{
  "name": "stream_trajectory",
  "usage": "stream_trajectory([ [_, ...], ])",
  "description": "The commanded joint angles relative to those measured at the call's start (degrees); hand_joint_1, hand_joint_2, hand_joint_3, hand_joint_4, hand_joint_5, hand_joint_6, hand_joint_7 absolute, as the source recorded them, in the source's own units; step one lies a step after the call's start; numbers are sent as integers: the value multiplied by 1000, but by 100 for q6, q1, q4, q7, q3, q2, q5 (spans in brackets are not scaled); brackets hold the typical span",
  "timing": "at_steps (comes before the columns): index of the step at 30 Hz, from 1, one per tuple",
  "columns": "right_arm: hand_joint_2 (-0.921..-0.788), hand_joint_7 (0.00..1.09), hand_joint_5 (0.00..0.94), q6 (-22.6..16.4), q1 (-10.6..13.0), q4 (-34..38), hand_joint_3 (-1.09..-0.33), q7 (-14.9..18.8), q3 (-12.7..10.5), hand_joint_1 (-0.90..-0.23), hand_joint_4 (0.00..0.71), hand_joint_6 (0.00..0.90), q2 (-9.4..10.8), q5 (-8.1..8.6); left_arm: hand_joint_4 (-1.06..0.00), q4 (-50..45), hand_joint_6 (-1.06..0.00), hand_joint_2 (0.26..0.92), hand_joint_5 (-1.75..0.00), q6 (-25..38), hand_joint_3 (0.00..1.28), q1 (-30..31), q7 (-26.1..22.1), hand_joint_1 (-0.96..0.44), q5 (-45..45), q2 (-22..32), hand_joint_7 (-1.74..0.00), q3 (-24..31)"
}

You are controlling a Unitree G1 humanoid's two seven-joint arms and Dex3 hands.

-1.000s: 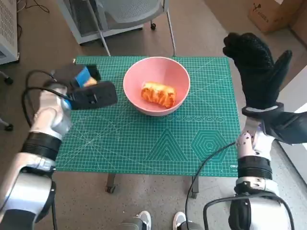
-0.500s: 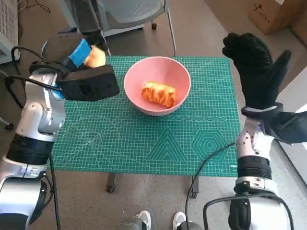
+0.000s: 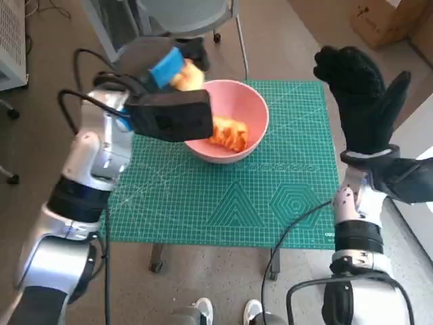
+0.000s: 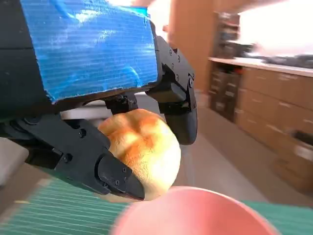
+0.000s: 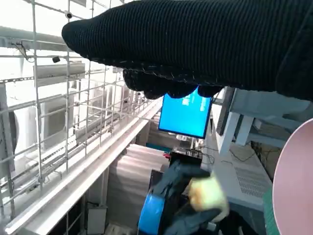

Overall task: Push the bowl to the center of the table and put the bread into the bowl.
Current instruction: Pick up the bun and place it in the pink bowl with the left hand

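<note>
Over a green cutting mat (image 3: pixel 223 196) covering a small table, the robot's left hand (image 3: pixel 177 68) hovers at the far left rim of a pink bowl (image 3: pixel 254 108), carrying a round golden bread roll (image 3: pixel 187 76). The bowl sits toward the far side of the mat, roughly midway between its left and right edges, so the pushing part of the job looks largely done, though whether that spot counts as the true center is a judgement call. One piece of bread (image 3: pixel 230 133), an orange-brown twisted pastry, already lies inside the bowl. The roll is not yet in: it hangs in the air just above and beside the rim, and what is left appears to be carrying it over the hollow and letting go.

The left wrist view shows the grip plainly: black fingers (image 4: pixel 83 156) close on the roll from opposite sides, with the blue-taped back of the hand above it and the pink rim blurred just below. The right hand (image 3: pixel 362 101), in its black knitted glove, is raised beyond the right edge of the mat, fingers together and thumb spread, holding nothing and touching nothing. An office chair (image 3: pixel 183 13) stands on the floor beyond the table.
</note>
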Motion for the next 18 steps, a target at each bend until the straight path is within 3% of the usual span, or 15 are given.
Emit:
stream_trajectory([
  [1, -921, 9, 2, 106, 239, -148, -653, 12, 12, -665, 274, 399, -53, 18, -714, 443, -630, 921, -1133, -171, 55, -230, 136, 2, 60, -248, -1164, -156],
  [15, -921, 10, 0, 224, 533, -661, -668, -162, 43, -644, 247, 409, -68, 7, -691, 1753, -596, 920, -1211, -624, 81, -576, 505, 1, 46, -678, -1151, -354],
  [18, -921, 5, 0, 249, 598, -778, -672, -235, 69, -640, 243, 399, -74, -20, -664, 1874, -509, 921, -1257, -675, 133, -585, 336, 1, -118, -706, -1212, -274],
])
